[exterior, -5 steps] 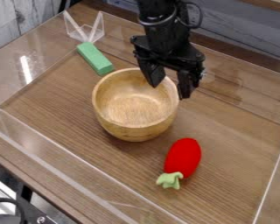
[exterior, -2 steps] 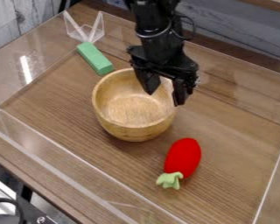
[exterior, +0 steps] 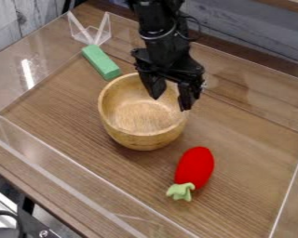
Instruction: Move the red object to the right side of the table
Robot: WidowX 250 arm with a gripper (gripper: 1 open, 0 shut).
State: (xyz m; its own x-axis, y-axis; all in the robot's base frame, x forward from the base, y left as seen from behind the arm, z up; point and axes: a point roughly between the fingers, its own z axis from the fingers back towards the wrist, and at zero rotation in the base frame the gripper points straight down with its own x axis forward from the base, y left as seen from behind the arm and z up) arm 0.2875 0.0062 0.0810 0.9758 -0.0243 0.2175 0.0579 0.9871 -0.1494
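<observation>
Camera view showed the red toy fruit (exterior: 193, 170) lying on the table (exterior: 257, 139), nearest the front edge. Behind it stood the wooden bowl (exterior: 142, 112). Above the bowl's far rim, the gripper (exterior: 171, 93) hung wide and empty. Farthest lay the green block (exterior: 101, 62).

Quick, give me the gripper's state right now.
Gripper: open, holding nothing, poised over the far rim of the wooden bowl. The red toy fruit lies untouched on the table.

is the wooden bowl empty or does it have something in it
Empty: the wooden bowl shows only bare wood inside.
</observation>
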